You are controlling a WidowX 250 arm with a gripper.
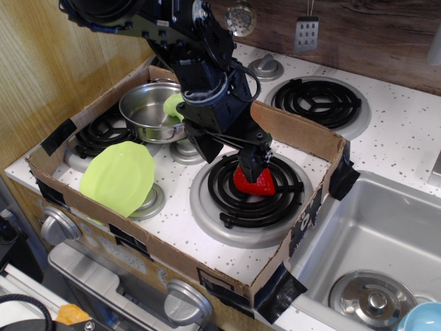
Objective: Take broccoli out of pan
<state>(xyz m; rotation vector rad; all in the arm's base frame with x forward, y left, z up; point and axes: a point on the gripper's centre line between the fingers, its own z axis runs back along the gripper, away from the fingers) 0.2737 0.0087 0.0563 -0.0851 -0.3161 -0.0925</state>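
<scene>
The broccoli [173,104], a small pale-green floret, lies inside the pan [141,114], against its right inner wall. The pan is a shiny steel pot standing on the back-left burner inside a cardboard tray. My gripper [227,158] hangs to the right of the pan, over the front-right burner [256,193]. Its jaws stand wide apart and hold nothing. One fingertip [252,165] is just in front of a red toy [256,183] on that burner. The arm hides the pan's far right rim.
A lime-green plate [118,176] leans at the tray's front left. The cardboard walls [303,134] ring the stove top. A sink [372,241] with a lid and a blue bowl lies to the right. Utensils hang on the back wall.
</scene>
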